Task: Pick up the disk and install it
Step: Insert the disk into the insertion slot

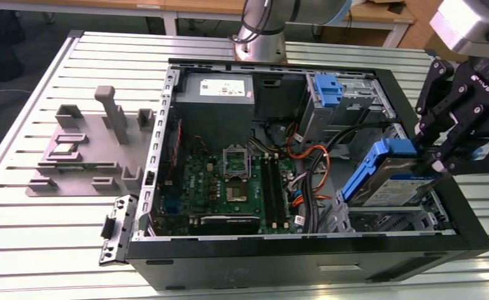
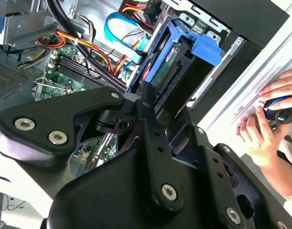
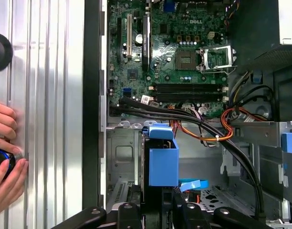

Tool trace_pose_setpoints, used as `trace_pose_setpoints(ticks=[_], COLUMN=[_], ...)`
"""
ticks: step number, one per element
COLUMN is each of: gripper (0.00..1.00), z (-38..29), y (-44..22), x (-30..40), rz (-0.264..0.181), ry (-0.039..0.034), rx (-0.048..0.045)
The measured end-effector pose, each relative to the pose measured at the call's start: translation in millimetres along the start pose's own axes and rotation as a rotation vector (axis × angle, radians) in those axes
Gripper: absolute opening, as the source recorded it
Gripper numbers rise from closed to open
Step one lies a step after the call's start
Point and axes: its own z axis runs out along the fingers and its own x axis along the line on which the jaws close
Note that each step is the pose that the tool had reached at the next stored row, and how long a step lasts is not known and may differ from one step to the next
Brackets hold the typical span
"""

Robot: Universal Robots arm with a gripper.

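Tom: What is the claw (image 1: 438, 161) doing?

Ana: It is closed tight on the disk (image 1: 390, 181). Its black fingers (image 2: 148, 119) pinch the disk from both sides.

Tom: Where is the disk?

Ana: It is up in the claw, at the open computer case (image 1: 294, 259), by the case's wall at the exterior view's right. It is tilted, not flat. Its low end dips inside the case. I cannot tell if it touches anything in there.

Tom: What does the disk look like?

Ana: It is silver, with a white and blue label and blue plastic along its edges.

Tom: What is inside the case near it?

Ana: Black, orange and red wires (image 1: 311, 159) run just beside it. Further in, the green board (image 1: 219, 181) lies flat on the bottom of the case. A grey metal box (image 1: 215, 94) with a white sticker sits in a corner of the case, well apart from the disk. A blue plastic piece (image 1: 328, 94) stands along the same wall of the case as the box.

Tom: And outside the case?

Ana: The case lies on a silver surface (image 1: 44, 237) with long grooves. A grey plastic holder (image 1: 86, 147) lies on the surface beside the case, at the exterior view's left. In the second wrist view, a person's hand (image 2: 258, 136) rests on the surface near the case's black wall. It holds a small dark round thing (image 2: 279, 112).
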Motion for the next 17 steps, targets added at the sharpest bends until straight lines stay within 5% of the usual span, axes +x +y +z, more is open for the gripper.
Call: trace_pose_setpoints(ticks=[9,17], gripper=[0.35,0.36], z=[16.2,17.1], y=[-0.9,-1.0], x=[1.5,1.6], rz=[0.000,0.000], ry=[0.0002,0.0003], rx=[0.0000,0.0000])
